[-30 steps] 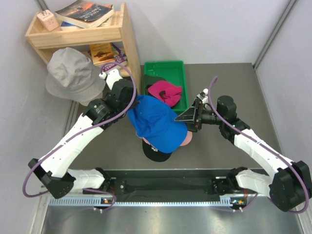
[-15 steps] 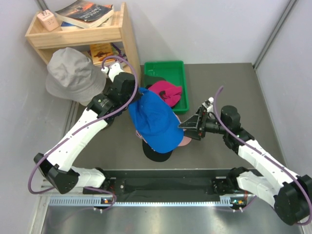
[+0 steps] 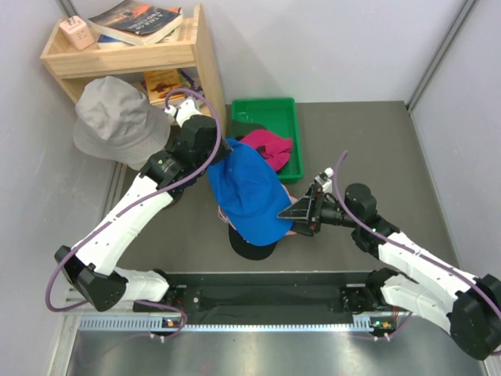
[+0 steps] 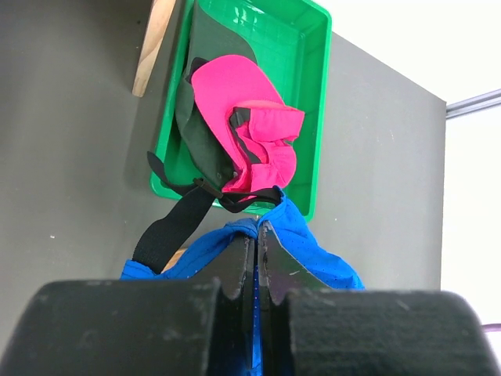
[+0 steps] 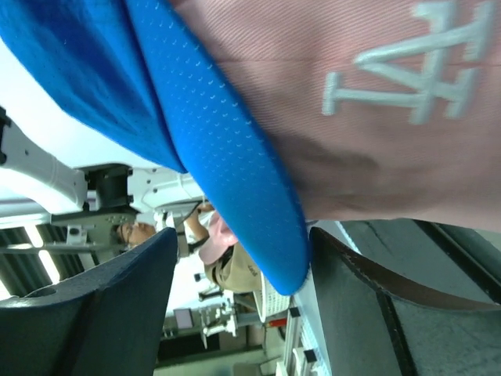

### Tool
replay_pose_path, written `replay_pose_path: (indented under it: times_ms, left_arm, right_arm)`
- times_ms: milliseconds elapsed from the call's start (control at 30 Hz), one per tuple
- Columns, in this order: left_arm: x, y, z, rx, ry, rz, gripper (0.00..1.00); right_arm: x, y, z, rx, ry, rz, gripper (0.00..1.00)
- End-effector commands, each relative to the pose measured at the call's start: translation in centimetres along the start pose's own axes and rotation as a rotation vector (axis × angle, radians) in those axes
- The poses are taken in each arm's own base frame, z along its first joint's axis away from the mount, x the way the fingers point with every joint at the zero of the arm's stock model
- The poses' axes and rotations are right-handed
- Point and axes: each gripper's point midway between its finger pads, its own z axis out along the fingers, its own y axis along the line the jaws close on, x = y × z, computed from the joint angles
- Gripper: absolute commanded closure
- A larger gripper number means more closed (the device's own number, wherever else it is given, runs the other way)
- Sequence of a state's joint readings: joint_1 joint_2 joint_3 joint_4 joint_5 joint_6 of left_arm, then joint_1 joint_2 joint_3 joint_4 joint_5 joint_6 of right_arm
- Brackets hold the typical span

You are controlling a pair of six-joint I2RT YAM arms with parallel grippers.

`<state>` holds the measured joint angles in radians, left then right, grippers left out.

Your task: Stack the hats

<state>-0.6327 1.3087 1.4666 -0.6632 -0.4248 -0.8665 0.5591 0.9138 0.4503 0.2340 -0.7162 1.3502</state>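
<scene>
The bright blue cap (image 3: 249,194) hangs over a pile in the middle of the table. My left gripper (image 3: 222,153) is shut on the fabric at its back edge, which shows in the left wrist view (image 4: 256,235). My right gripper (image 3: 290,215) is open at the cap's brim, and the blue brim edge (image 5: 235,180) lies between its fingers (image 5: 94,313). A pink cap (image 5: 376,117) with a white logo lies under the blue one. A black cap's brim (image 3: 250,247) sticks out below. The magenta cap (image 3: 266,147) lies on the dark green cap (image 4: 200,133) in the green tray (image 3: 282,110). The lavender cap is hidden.
A wooden shelf (image 3: 125,51) with books stands at the back left. A grey bucket hat (image 3: 117,117) lies beside it. The green tray (image 4: 309,94) sits just behind the pile. A black strap (image 4: 168,231) trails from the blue cap.
My right gripper has moved toward the near edge, down to the blue cap's brim. My left gripper has kept its hold, and the blue cap has shifted slightly back.
</scene>
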Motion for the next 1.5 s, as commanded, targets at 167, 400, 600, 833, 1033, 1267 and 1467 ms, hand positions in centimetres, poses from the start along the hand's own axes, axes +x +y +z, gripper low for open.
replay_pose_path:
  times_ms: [167,400,600,833,1033,1267,1467]
  left_arm:
    - [-1.7,-0.2,-0.8,0.032,-0.049,0.008,1.00]
    - [-2.3,1.9,-1.8,-0.024,-0.074,0.030,1.00]
    - [-0.9,3.9,-2.7,-0.072,-0.018,0.035,1.00]
    - [3.3,4.8,-3.2,-0.050,0.132,-0.022,1.00]
    - [4.3,5.1,-3.1,-0.062,0.166,-0.053,1.00]
    - [3.4,4.8,-3.2,-0.067,0.147,-0.026,1.00]
    - [2.8,4.8,-3.5,-0.058,0.125,-0.024,1.00]
  right_arm:
    - [1.9,3.0,1.9,-0.116,0.051,-0.081,0.46]
    - [1.2,5.2,0.9,-0.065,0.027,-0.145,0.91]
    - [-1.4,6.6,-1.4,-0.051,-0.028,-0.074,0.89]
    - [-4.8,5.4,-3.0,-0.020,-0.107,-0.054,0.81]
    - [-6.9,5.2,-2.8,0.009,-0.152,-0.113,0.66]
    - [-7.3,5.0,-2.9,0.017,-0.184,-0.127,0.58]
    - [-6.8,5.2,-3.3,0.020,-0.182,-0.113,0.88]
